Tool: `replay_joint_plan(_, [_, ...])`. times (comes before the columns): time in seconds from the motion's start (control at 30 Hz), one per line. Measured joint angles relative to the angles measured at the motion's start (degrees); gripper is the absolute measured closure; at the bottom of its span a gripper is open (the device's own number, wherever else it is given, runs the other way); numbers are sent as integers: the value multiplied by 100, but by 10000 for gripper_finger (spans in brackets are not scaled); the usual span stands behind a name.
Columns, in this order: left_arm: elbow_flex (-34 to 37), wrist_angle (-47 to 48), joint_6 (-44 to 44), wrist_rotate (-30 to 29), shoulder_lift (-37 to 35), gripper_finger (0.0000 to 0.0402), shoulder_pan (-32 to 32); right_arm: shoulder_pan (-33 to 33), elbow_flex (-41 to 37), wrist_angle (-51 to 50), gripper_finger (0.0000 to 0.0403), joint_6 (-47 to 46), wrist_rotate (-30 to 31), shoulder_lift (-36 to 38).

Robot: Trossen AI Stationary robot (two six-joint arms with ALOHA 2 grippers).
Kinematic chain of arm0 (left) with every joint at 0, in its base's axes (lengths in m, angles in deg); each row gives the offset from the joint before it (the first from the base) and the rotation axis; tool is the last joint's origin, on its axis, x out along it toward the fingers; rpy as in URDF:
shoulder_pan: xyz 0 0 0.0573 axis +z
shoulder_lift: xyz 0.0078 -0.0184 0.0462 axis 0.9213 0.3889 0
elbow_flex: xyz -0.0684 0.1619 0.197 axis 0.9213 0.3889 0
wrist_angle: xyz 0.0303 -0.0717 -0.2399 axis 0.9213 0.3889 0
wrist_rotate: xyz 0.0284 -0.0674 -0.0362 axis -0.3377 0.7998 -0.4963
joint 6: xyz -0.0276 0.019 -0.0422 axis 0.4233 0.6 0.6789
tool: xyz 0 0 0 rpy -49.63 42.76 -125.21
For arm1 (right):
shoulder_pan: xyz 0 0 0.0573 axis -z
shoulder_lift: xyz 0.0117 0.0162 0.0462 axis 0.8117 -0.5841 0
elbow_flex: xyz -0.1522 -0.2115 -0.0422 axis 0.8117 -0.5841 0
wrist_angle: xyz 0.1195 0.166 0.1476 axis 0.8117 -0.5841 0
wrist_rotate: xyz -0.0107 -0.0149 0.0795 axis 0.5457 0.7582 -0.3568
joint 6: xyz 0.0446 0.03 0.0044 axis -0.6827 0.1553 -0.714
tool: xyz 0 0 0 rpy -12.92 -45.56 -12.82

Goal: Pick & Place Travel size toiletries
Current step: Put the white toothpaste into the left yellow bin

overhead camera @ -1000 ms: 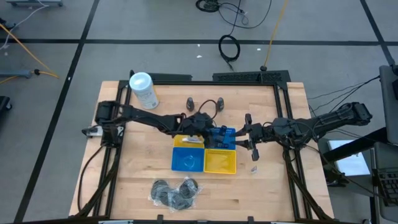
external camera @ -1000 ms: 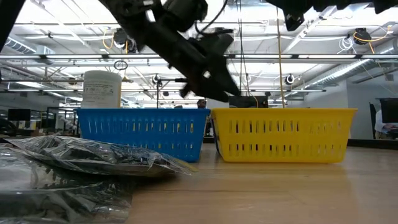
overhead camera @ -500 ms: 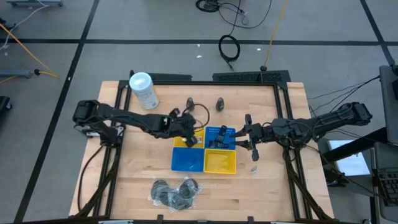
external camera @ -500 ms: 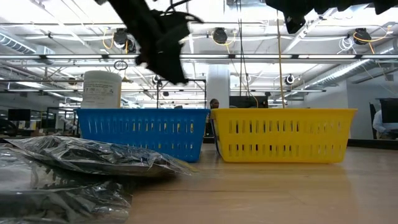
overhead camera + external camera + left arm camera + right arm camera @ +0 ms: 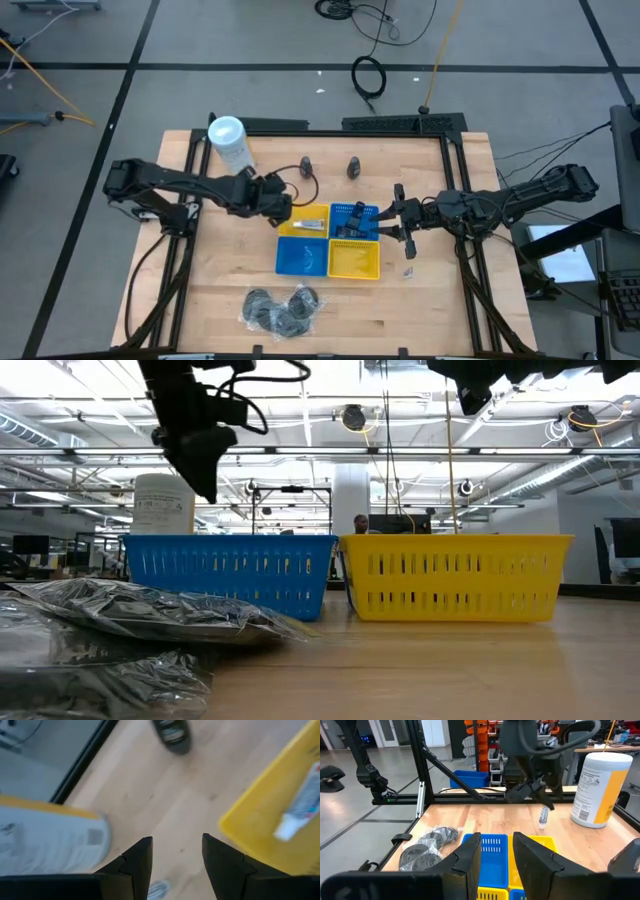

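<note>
Two dark cone-shaped mini bottles (image 5: 306, 164) (image 5: 353, 166) stand on the table beyond the baskets; one (image 5: 172, 735) also shows in the left wrist view. A small pale tube (image 5: 310, 224) (image 5: 302, 805) lies flat in the far yellow basket (image 5: 300, 214). Dark discs in clear wrap (image 5: 283, 308) (image 5: 130, 615) lie by the near edge. My left gripper (image 5: 275, 200) (image 5: 172, 865) hangs open and holds nothing, left of the baskets, over another small pale tube on the wood. My right gripper (image 5: 397, 214) (image 5: 497, 860) is open too, level, just right of the baskets.
Four square baskets sit together mid-table: far yellow, far blue (image 5: 355, 218), near blue (image 5: 302, 256), near yellow (image 5: 355, 260). A big white canister (image 5: 230, 143) stands at the far left. A small pale item (image 5: 408, 270) lies on the table right of the baskets.
My left gripper has drawn back from above the far baskets toward the table's left, ending over a small pale tube on the wood near the canister. My right arm has kept still.
</note>
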Motion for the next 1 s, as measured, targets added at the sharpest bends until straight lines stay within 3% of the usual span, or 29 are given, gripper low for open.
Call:
replay_joint_plan(0.1, [0, 316, 7, 26, -127, 231, 166, 0, 0, -13, 297, 0, -1, 0])
replay_joint_plan(0.4, [0, 1013, -495, 909, -201, 231, 917, 0, 0, -38, 297, -2, -2, 2])
replay_joint_plan(0.8, [0, 1157, -1541, 2239, -199, 231, 1565, 0, 0, -88, 298, -2, -2, 2])
replay_joint_plan(1.0, [0, 1208, -1686, 2435, -199, 231, 1634, -1, 0, -86, 296, -2, -2, 2])
